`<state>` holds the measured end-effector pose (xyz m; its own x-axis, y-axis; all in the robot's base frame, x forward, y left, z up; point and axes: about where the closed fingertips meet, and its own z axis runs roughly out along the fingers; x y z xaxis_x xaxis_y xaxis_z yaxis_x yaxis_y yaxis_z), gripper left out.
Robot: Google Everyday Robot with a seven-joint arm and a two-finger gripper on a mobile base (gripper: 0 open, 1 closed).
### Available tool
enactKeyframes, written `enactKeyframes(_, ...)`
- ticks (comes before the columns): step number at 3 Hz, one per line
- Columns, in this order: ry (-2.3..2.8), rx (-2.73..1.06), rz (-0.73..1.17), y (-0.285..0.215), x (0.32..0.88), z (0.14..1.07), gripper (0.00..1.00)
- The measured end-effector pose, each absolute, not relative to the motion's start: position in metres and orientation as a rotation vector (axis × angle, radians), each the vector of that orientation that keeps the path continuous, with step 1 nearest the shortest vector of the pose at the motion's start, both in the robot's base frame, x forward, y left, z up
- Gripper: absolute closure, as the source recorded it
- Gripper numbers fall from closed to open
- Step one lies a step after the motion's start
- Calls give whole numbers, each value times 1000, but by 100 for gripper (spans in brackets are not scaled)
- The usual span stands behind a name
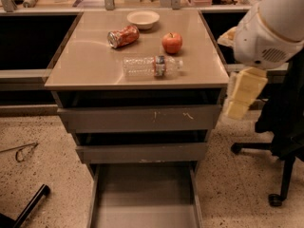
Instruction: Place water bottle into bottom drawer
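Note:
The water bottle (152, 66) lies on its side on the cabinet top, clear with a dark label band, just in front of the apple. The bottom drawer (145, 198) is pulled out at the foot of the cabinet, a grey tray with nothing in it. My gripper (242, 96) hangs at the right edge of the cabinet, pale cream below the white arm (270, 27). It is right of the bottle, apart from it, and holds nothing that I can see.
A crushed red soda can (123, 36), a white bowl (143, 19) and a red apple (172, 42) share the cabinet top. Two upper drawers (140, 120) are partly out. A black office chair (285, 127) stands at the right. A black bar (28, 205) lies on the floor at left.

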<state>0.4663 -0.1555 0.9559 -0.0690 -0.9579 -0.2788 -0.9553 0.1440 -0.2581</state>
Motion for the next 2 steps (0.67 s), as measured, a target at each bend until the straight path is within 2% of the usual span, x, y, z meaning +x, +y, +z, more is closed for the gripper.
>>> enactKeyframes(1, 1852, -1904, 126, -72, 495, 926, 0)
enactKeyframes(2, 1852, -1904, 126, -72, 495, 926, 0)
